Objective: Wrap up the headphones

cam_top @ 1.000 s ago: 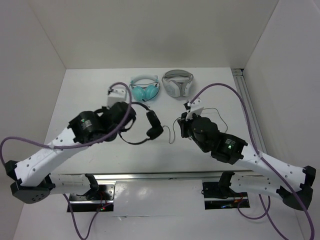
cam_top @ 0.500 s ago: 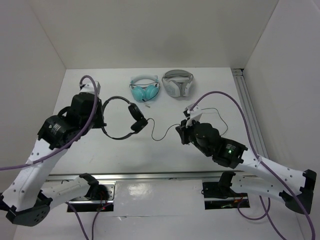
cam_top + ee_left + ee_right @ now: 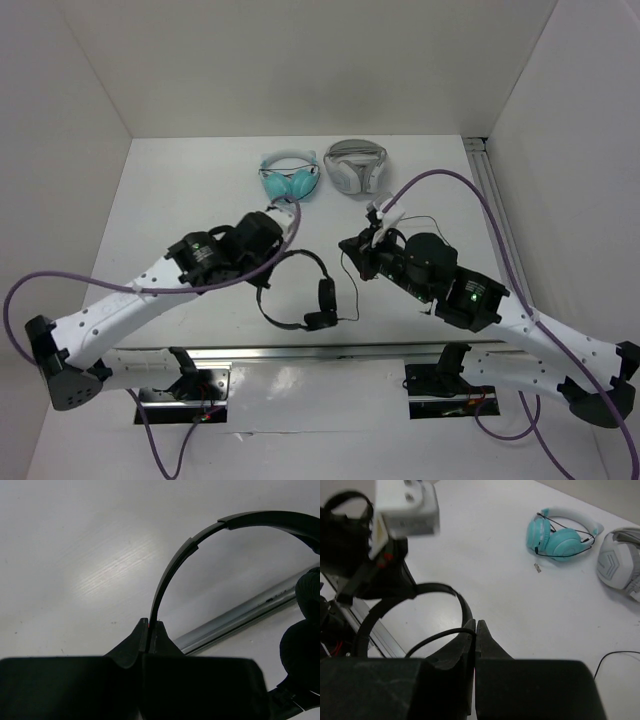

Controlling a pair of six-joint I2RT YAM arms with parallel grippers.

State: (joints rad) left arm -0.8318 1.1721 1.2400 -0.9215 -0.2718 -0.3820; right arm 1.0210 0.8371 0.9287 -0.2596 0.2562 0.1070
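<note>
The small black on-ear headphones [image 3: 325,293] have swung back toward the middle of the worktop's [image 3: 180,190] near edge. The left pincer [image 3: 149,626] is clamped on their headband. The right pincer [image 3: 475,626] pinches the thin black cable [image 3: 440,635]. Teal plastic headphones [image 3: 290,181] and white-grey padded headphones [image 3: 356,166] lie by the far edge.

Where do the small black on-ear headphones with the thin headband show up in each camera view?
Top external: small black on-ear headphones low centre, between the two arms.
Left wrist: the headphones arc from the centre to the top right, earcups at the right edge.
Right wrist: the headphones show as a headband arc left of centre.
Shared landmark: the left gripper, shut on the headband, is in all three views.
</note>
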